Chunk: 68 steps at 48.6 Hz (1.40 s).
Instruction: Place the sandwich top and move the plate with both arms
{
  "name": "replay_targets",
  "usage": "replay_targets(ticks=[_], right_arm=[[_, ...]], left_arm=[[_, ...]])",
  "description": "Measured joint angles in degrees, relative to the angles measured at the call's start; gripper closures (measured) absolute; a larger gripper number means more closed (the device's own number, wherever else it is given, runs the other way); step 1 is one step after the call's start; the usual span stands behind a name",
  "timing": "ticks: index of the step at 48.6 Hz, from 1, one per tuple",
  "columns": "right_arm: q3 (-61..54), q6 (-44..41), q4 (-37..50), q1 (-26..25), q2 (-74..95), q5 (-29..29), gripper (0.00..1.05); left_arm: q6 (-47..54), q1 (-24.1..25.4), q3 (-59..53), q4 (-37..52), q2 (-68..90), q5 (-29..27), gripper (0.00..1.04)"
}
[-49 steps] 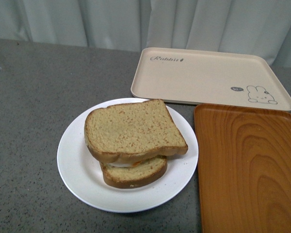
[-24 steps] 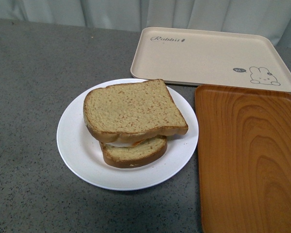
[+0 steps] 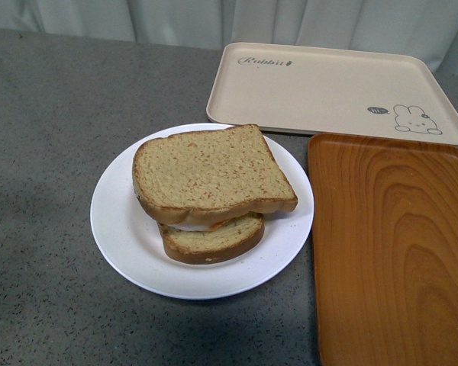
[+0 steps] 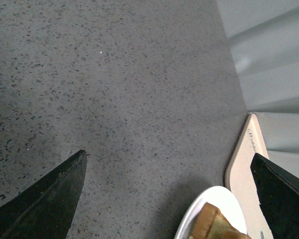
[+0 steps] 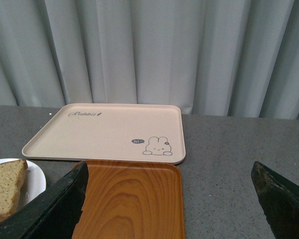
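Top (image 3: 206, 171) lies on the lower slice (image 3: 214, 242) on the plate (image 3: 114, 221), centre frame: stacking judged complete. Left gripper (image 4: 168, 154), right gripper (image 5: 168, 164): fingers apart, free for lifting.

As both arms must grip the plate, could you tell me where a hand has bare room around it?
Bare table lies left of the plate and on its near side. The cream tray and wooden tray are both empty. It is tight at the plate's right and far-right rim, where the trays crowd it.
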Motion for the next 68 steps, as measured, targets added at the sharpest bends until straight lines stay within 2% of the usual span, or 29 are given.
replay_targets(ticks=[11,31,53,61,68], right_arm=[[0.0,0.0,0.0,0.0,0.0,0.0,0.09],[0.0,0.0,0.0,0.0,0.0,0.0,0.09],[0.0,0.0,0.0,0.0,0.0,0.0,0.09],[0.0,0.0,0.0,0.0,0.0,0.0,0.09],[0.0,0.0,0.0,0.0,0.0,0.0,0.09]], left_arm=[[-1.3,-4.1,2.8,3.3,8.3,-1.4,0.06],[-1.8,-7.0,4.6,4.9,15.6,-2.0,0.06],[-10.5,-18.1,5.8,5.6,18.2,-2.5,0.06],[-12.7,-20.8,6.4,5.5,18.4,-2.5,0.06],[-13.7,-21.3,6.5,5.4,18.5,-2.5,0.06]])
